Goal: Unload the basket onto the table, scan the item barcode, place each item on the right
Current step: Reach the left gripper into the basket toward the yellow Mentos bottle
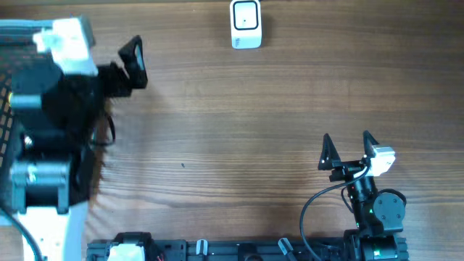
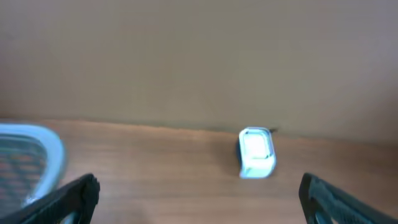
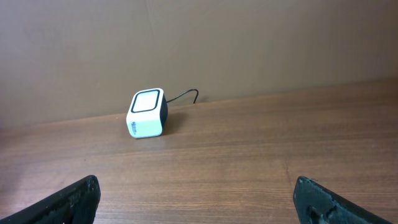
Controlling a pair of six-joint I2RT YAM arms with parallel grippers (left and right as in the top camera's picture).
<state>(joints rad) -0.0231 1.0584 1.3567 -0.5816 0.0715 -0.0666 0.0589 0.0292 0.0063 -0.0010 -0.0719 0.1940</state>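
The white box scanner (image 1: 246, 24) with a dark-rimmed window stands at the far middle of the wooden table, its cable running behind it. It also shows blurred in the left wrist view (image 2: 256, 152) and sharp in the right wrist view (image 3: 147, 113). No item or barcode is in view. My left gripper (image 1: 136, 64) hangs open at the far left, well left of the scanner, with nothing between its fingers (image 2: 74, 196). My right gripper (image 1: 348, 151) stands open at the near right, empty, with only bare wood between its fingertips (image 3: 74, 199).
A wire basket (image 1: 6, 109) sits at the table's left edge, mostly hidden under the left arm; its pale rim (image 2: 53, 146) shows in the left wrist view. A brown wall rises behind the scanner. The arm bases line the near edge.
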